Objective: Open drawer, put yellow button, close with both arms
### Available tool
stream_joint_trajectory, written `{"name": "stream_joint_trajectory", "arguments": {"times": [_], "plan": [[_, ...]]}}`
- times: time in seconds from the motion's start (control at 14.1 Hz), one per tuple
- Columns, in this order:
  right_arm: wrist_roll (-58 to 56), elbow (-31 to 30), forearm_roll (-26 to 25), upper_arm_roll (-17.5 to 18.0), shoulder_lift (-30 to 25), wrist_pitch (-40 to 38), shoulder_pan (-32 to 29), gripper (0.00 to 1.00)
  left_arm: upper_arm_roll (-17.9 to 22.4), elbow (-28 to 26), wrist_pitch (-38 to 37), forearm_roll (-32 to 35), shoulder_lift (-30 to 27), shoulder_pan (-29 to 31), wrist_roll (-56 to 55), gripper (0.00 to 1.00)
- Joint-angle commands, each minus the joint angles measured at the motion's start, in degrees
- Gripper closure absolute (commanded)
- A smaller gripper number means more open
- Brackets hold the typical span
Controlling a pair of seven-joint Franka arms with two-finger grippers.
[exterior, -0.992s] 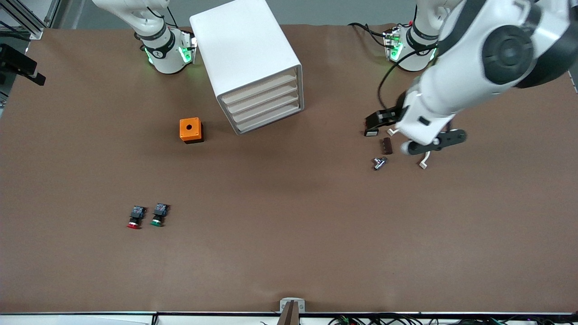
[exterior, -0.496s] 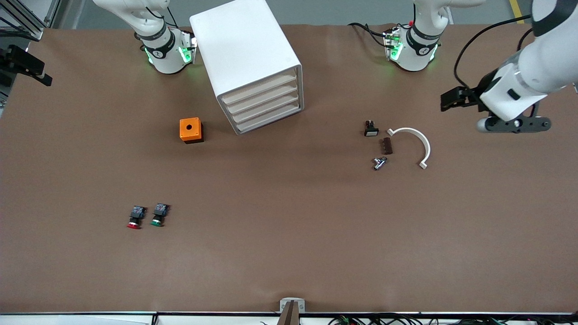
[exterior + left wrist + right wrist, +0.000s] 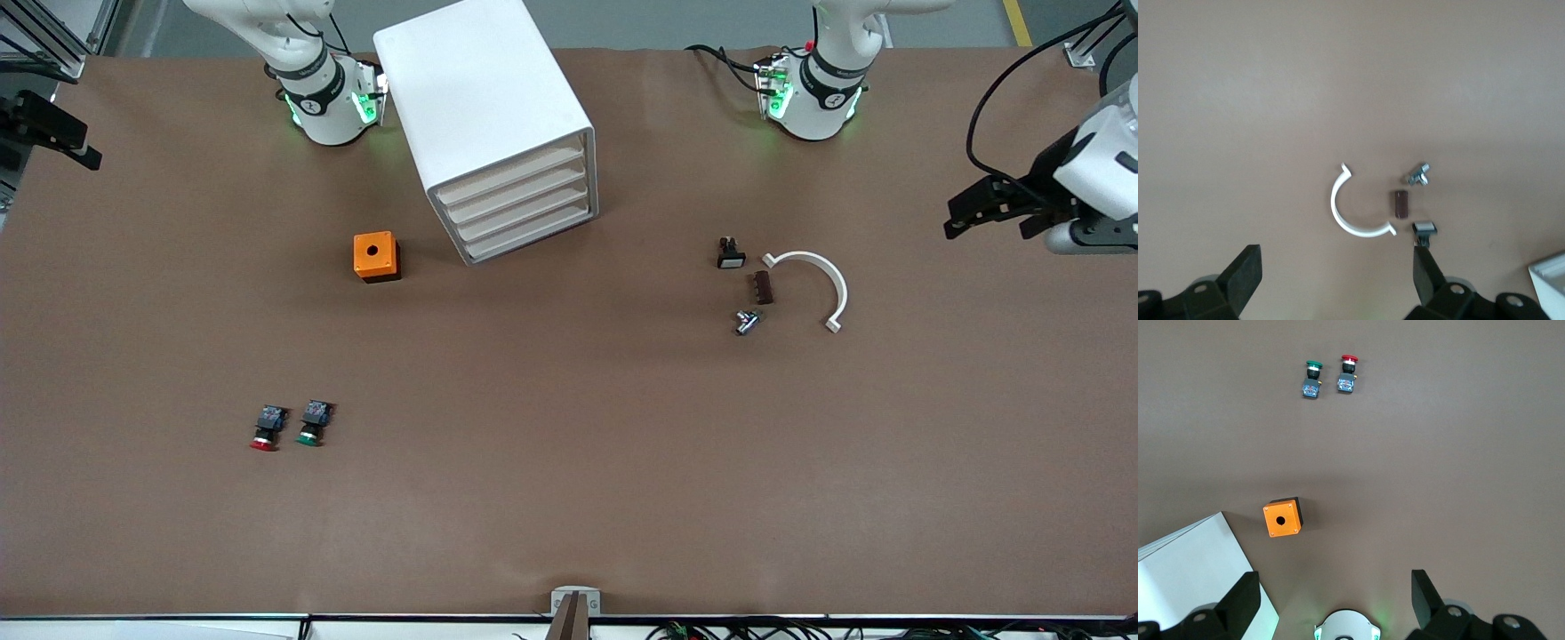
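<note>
The white cabinet (image 3: 484, 98) stands between the two arm bases. Its uppermost drawer (image 3: 511, 175) is shut, level with the three below it. The yellow button is on the table beside the cabinet. My left gripper (image 3: 1336, 257) hangs open and empty above the left arm's end of the table, and its view looks down on a group of small parts. My right gripper (image 3: 1335, 580) is open and empty too, high over its own base (image 3: 1348, 627). The cabinet's corner (image 3: 1191, 567) shows beside that base.
The yellow button, an orange box with a hole (image 3: 376, 256), sits beside the cabinet toward the right arm's end. A red-capped button (image 3: 265, 428) and a green-capped one (image 3: 312, 424) lie nearer the front camera. A white curved piece (image 3: 840, 289), a brown block (image 3: 762, 287), a metal piece (image 3: 747, 321) and a white-capped black part (image 3: 731, 253) lie toward the left arm's end.
The left arm has swung away from above the small parts toward its own end of the table, uncovering the white curved piece. Both grippers have stayed open.
</note>
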Motion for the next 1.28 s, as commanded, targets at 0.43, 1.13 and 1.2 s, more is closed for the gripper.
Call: {"name": "stream_joint_trajectory", "arguments": {"times": [0.43, 1.13, 1.2], "plan": [[-0.76, -4.37, -0.45, 0.76, -3.72, 1.5, -1.05, 0.0, -0.35, 3.32, 0.63, 1.2, -0.17, 0.89, -0.26, 0.0], [-0.76, -4.37, 0.86, 0.76, -3.55, 1.67, -1.13, 0.0, -0.53, 4.55, 0.45, 1.11, 0.01, 0.72, 0.27, 0.0], [-0.68, -4.37, 0.86, 0.67, -3.55, 1.67, -1.13, 0.0, -0.53, 4.55, 0.45, 1.11, 0.01, 0.72, 0.18, 0.0]]}}
